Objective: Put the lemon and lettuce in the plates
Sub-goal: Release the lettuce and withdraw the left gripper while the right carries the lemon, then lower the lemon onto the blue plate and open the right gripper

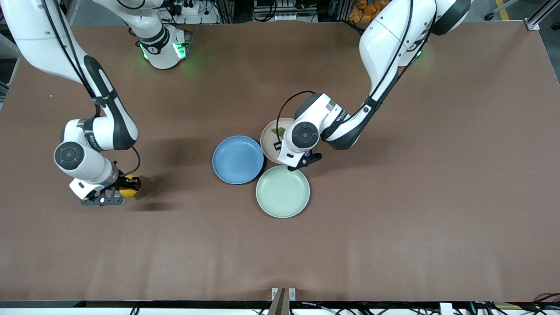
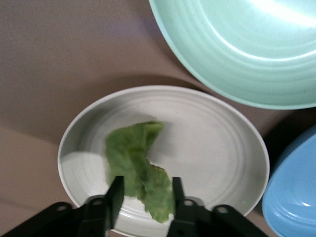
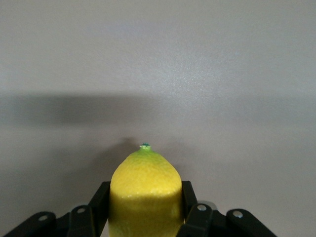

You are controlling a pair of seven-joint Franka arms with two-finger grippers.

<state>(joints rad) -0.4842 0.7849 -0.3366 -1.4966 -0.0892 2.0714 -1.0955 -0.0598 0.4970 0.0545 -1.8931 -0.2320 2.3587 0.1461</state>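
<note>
Lemon (image 3: pixel 144 190) sits between the two fingers of the right tool (image 3: pixel 144 210), which is closed on it; in the front view we see this pair at the lower left of the frame (image 1: pixel 128 185), toward the right arm's end of the desk (image 1: pixel 393 218) and well apart from the plates. In the right wrist view the green tip of the lemon points away from the tool, with bare desk around it.

We find the lettuce (image 2: pixel 140 170) lying in the beige plate (image 2: pixel 217 143), a crumpled green leaf. The left tool (image 2: pixel 144 197) is over this plate, near the middle of the front frame (image 1: pixel 302 162). Its fingers (image 2: pixel 116 195) stand partly apart, one on each side of the leaf's near end, and we cannot tell if they touch it.

The blue plate (image 1: pixel 238 159) lies just beside the beige one, toward the right arm's end. The mint-green plate (image 1: pixel 282 191) is just below both in the front view, nearer to the camera.
</note>
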